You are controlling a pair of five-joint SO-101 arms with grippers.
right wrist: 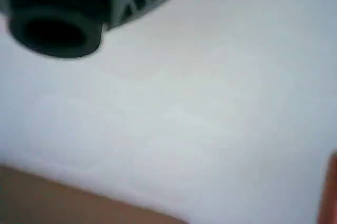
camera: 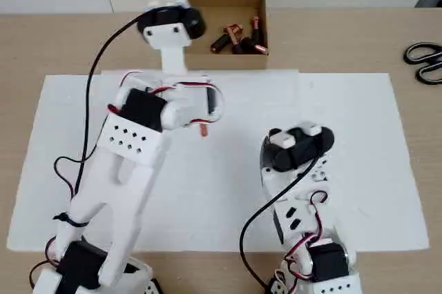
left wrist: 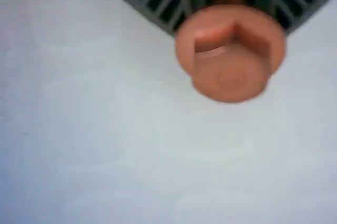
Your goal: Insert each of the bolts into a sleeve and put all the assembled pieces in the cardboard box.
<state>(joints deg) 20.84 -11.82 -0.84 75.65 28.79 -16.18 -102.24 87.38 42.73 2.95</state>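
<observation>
Task well along, not done. Cardboard box [camera: 257, 4] at far edge of table has several assembled pieces [camera: 238, 38] in it, orange bolts in black sleeves, heaped in its right half near the front wall; exact count can't tell. One pair prob. left, both parts held but not yet joined: bolt [left wrist: 230, 56] w/ L arm, sleeve [right wrist: 55, 32] w/ R arm. L claw [camera: 202, 125] is over the white foam sheet [camera: 359, 135], toward its far side, short of the box. Its jaws are drawn in to the bolt's shank and clamped on it, hex head poking out past the tips. R claw [camera: 268, 154] sits nearer the arm bases over the same sheet. It looks clamped on the sleeve, open bore facing out, but just one ribbed jaw shows, so that grip is my read. Bolt and sleeve well apart. Left to do: line the two up, push bolt into bore, drop the piece in the box. Scissors [camera: 425, 59] lie on bare table at right, not involved.
</observation>
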